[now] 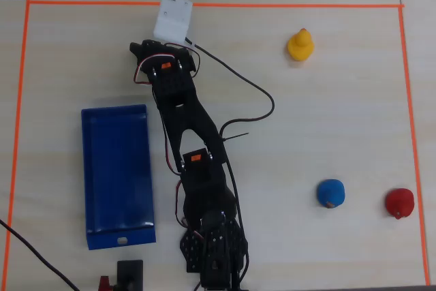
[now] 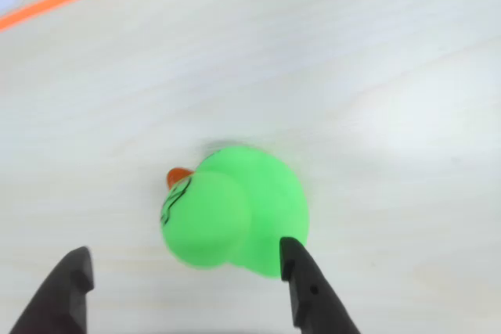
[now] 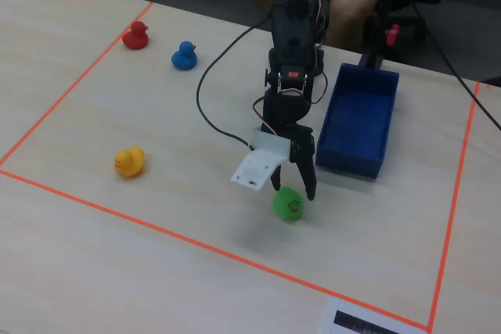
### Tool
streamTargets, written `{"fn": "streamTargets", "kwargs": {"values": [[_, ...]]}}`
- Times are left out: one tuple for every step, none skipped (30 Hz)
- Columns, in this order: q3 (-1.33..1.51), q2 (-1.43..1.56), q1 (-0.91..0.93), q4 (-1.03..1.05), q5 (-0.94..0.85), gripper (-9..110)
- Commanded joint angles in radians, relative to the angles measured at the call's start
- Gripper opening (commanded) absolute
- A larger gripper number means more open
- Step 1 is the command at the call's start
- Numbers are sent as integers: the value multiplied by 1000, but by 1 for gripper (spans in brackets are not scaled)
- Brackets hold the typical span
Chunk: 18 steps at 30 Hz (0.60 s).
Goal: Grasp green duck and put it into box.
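Green duck (image 2: 235, 213) sits on the tabletop (image 2: 376, 60) inside the orange tape line (image 3: 156, 228), directly under the tool (image 3: 293, 191); in the overhead view the duck is fully hidden under the arm (image 1: 184, 110) and its white wrist camera housing (image 1: 172, 18). Wrist view: tool spread wide, two dark fingertips (image 2: 313, 291) cut off by the bottom edge; one tip overlaps the duck's body edge, the other stands clear beside it; real contact hard to tell; nothing clamped. Duck's beak shows as a small orange-red bit on the left side of its head; dark markings on the head are blurred. Fixed view: tool points down, tips at the top of the duck; one finger partly masked by the white housing. Box (image 1: 117, 175) lies open-top, well apart from the duck, beside the arm; looks empty. Yellow duck (image 1: 300, 45), blue duck (image 1: 331, 193), red duck (image 1: 399, 202) stand apart elsewhere. Arm base cut off at the overhead view's bottom edge.
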Motion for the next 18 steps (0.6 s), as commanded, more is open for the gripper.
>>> {"fn": "streamTargets", "kwargs": {"values": [[-55, -21, 2, -46, -9, 32], [-55, -35, -2, -51, -9, 31], [-51, -46, -3, -58, -9, 31], [-44, -57, -6, -69, -9, 30], [-41, -64, -8, -77, -8, 26], [-37, -72, -9, -84, -8, 19], [-29, -77, -11, -100, 0, 6], [-23, -80, -11, -115, 6, 0], [-21, -84, -11, -115, 8, 0], [-20, -86, -11, -114, 9, 0], [-17, -84, -9, -112, 11, 0], [-11, -78, -6, -112, 12, 0], [-5, -67, -3, -110, 18, 0], [0, -54, 2, -106, 29, 0], [6, -31, 6, -94, 37, 0], [11, 0, 11, -74, 46, 0], [15, 40, 15, -44, 52, 0], [18, 91, 20, -5, 63, 0]]}}
